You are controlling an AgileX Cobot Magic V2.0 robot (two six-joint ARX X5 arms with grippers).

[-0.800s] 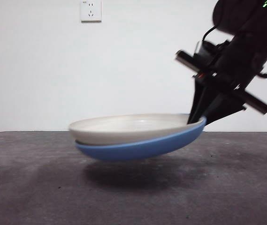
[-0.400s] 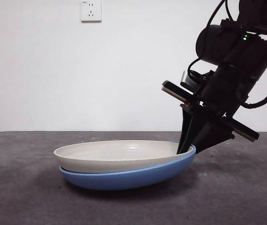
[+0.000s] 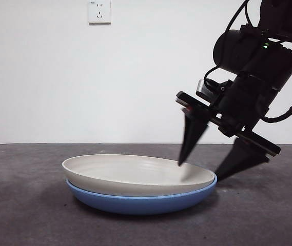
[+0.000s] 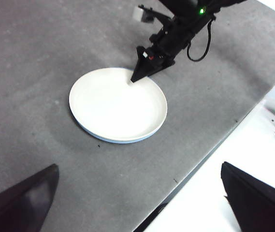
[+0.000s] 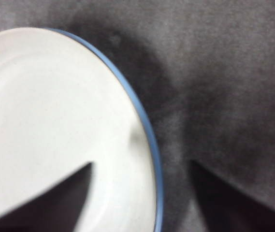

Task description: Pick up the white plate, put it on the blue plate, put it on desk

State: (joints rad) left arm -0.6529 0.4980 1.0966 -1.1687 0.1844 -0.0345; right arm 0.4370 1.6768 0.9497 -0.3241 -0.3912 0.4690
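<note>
My right end effector (image 3: 215, 166) has its jaws spread wide and holds nothing: one jaw hangs over the inside of the white plate (image 3: 135, 174) near its rim, the other stands outside the stack above the bench (image 3: 27, 215), so the two rims lie in the gap between them. From the front I cannot say for certain whether the inner tip touches the white surface or hovers just above it. The white plate sits nested in the blue plate (image 3: 140, 204), and the blue plate rests flat on the bench. I judge the stacking done and the set-down done too; what remains is only to draw this arm clear without nudging the rims. My left end effector (image 4: 137, 203) waits well away from the plates, high above the bench edge, jaws wide apart and empty.
</note>
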